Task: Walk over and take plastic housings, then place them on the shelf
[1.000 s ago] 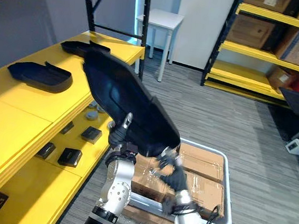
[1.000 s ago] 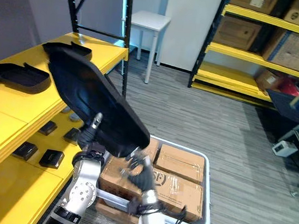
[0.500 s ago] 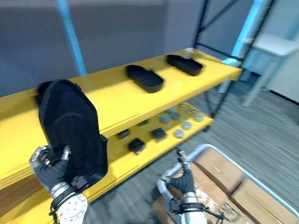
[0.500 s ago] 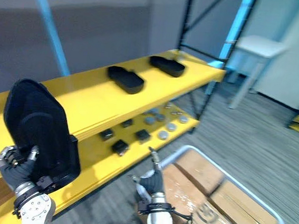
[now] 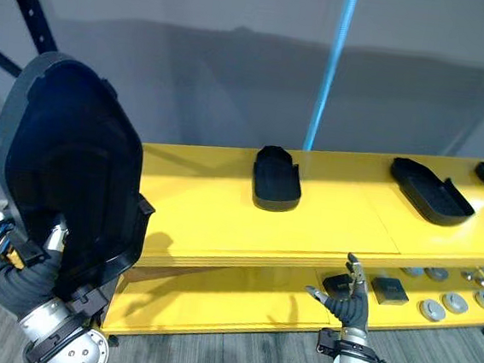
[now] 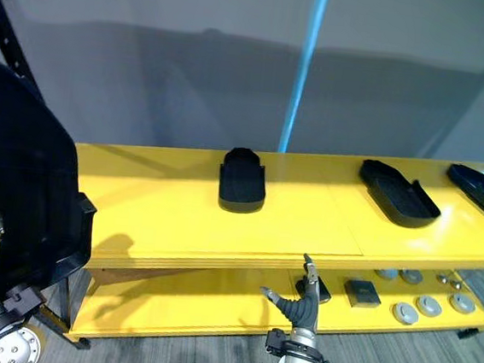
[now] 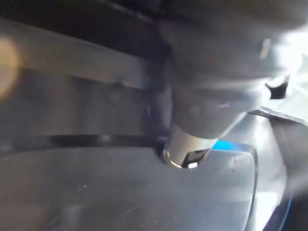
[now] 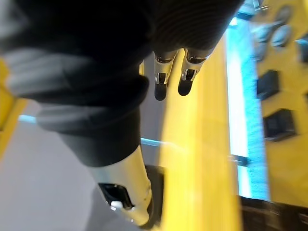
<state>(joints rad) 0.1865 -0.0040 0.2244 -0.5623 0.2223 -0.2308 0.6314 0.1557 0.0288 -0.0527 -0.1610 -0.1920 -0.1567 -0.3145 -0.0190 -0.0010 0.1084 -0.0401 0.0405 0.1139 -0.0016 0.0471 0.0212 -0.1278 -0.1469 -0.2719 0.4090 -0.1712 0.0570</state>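
**Housing held upright at the yellow shelf**

In the left eye view, a black plastic housing [image 5: 66,182] is grasped upright by the left hand [image 5: 13,264], beside the yellow shelf [image 5: 195,224], where other housings [image 5: 277,178] lie below a grey wall [image 5: 194,57]. In the right wrist view, the right hand [image 8: 190,72] is seen relaxed and empty.

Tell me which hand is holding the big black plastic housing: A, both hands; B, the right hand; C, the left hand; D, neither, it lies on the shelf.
C: the left hand curls round the lower edge of the big black housing, held upright before the yellow shelf, while the right hand is open and empty.
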